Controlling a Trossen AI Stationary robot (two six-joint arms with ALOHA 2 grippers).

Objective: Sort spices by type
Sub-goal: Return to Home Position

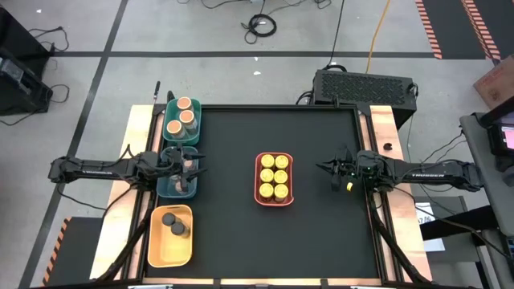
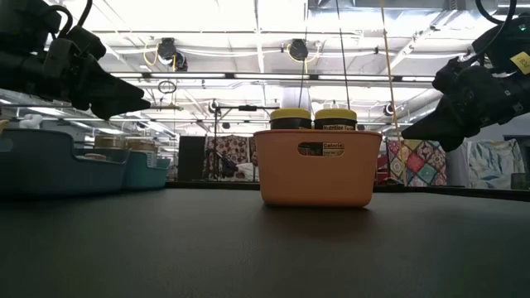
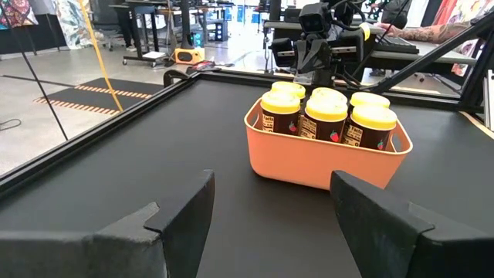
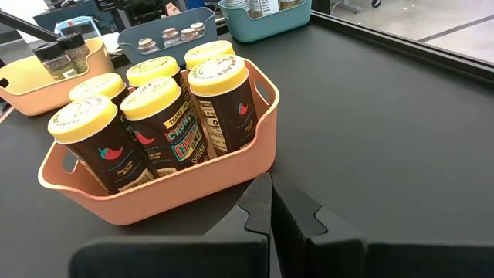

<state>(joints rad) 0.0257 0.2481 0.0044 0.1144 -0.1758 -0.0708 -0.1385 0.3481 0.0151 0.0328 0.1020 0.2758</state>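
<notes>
The yellow-lidded jars (image 4: pixel 166 135) in the coral tray (image 4: pixel 193 189) carry dark labels with large block letters in teal and white. On the middle jar a word beginning "CH" shows; the rest cannot be made out. A red chilli emblem marks 2 labels. The white sticker (image 2: pixel 321 149) on the tray's wall has print too small to read.

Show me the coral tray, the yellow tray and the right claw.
Coral plastic tray (image 2: pixel 290 178), low view, front wall.
Yellow plastic tray (image 1: pixel 167 250), high view, bare floor.
Right claw (image 4: pixel 270 193), right wrist view, where fingertips meet.
</notes>
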